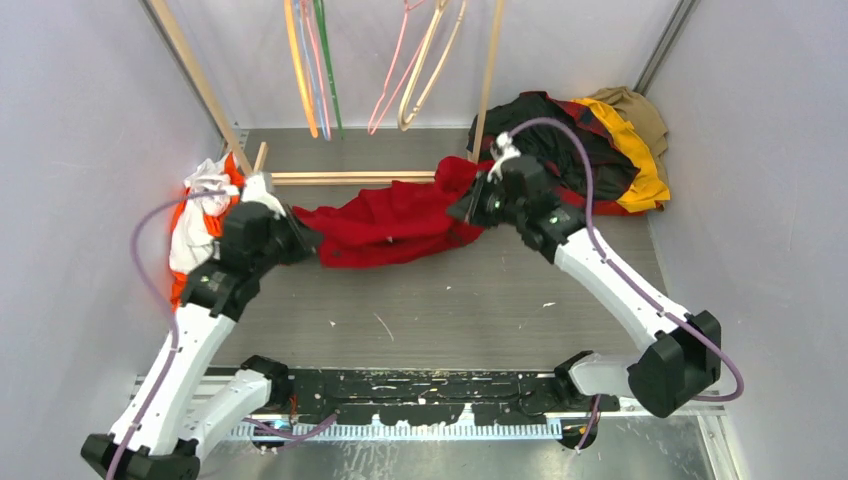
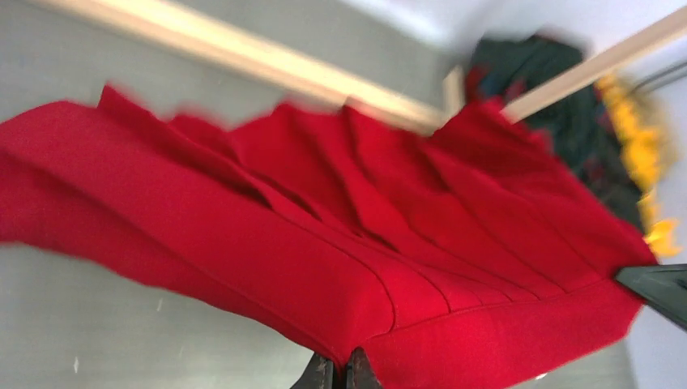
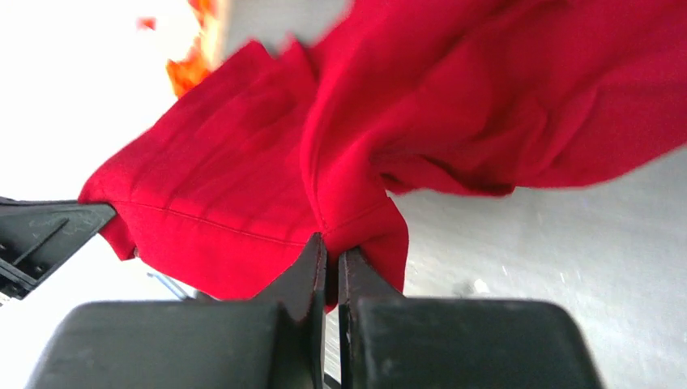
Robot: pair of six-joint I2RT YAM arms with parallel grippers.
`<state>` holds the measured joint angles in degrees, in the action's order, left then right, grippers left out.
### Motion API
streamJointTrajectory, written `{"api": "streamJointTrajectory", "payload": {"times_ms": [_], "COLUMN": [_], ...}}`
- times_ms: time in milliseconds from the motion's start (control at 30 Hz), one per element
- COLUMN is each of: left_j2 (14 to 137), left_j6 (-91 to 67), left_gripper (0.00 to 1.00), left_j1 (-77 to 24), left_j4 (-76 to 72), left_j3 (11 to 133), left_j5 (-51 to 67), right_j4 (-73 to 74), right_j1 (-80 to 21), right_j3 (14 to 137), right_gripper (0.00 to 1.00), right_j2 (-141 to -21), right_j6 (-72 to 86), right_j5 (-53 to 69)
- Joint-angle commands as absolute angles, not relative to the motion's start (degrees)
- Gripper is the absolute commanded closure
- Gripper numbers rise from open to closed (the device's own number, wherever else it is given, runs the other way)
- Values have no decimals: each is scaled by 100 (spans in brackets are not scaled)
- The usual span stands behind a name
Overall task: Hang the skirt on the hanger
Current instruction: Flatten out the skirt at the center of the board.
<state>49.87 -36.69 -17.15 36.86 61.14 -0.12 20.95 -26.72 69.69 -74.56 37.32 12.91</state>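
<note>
Between your left gripper (image 1: 305,240) and right gripper (image 1: 467,206), each clamped on one end, the skirt (image 1: 390,222) stretches crosswise, with the hanger (image 1: 406,120) hanging beyond it, nearer your right.

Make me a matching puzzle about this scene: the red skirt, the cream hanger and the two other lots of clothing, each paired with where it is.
Things:
1. skirt
2. hanger
3. dark-and-yellow clothes heap
4. white-and-orange garment

Places:
A. hanging bare at the back
B. heaped at the far right
C. held between the left gripper and right gripper, both shut on it
D. bunched by the left wall

Pairs: 1-C, 2-A, 3-B, 4-D
</note>
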Motion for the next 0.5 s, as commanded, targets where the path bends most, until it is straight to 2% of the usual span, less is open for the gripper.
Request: {"api": "streamJointTrajectory", "payload": {"times_ms": [0,133,267,300,333,367,467], "left_j2": [4882,4678,4676,4701,4722,4740,4741], "left_j6": [-4111,-4640,-4967,-5010,-5015,-5006,-4934], "left_gripper": [100,100,98,98,97,95,91], "left_j1": [-1986,-2576,-3194,-3265,-3318,-3339,-3357], "left_j4": [3449,3353,3413,3469,3488,3526,3587], "left_j3": [4600,3595,3273,3247,3223,3211,3190], "left_j5": [270,306,124,101,109,107,56], "right_j4": [1600,1517,1765,1974,2217,2461,3161], "right_j1": [-3184,-3982,-4253,-4270,-4271,-4278,-4272], "right_j3": [5538,4372,3957,3981,4064,4192,4688], "right_gripper": [99,99,98,90,68,56,42], "right_j2": [-7350,-6957,-6546,-6459,-6375,-6300,-5985], "right_j6": [3850,4246,4612,4621,4566,4477,4185], "right_j5": [778,252,147,90,6,-73,-393]}}
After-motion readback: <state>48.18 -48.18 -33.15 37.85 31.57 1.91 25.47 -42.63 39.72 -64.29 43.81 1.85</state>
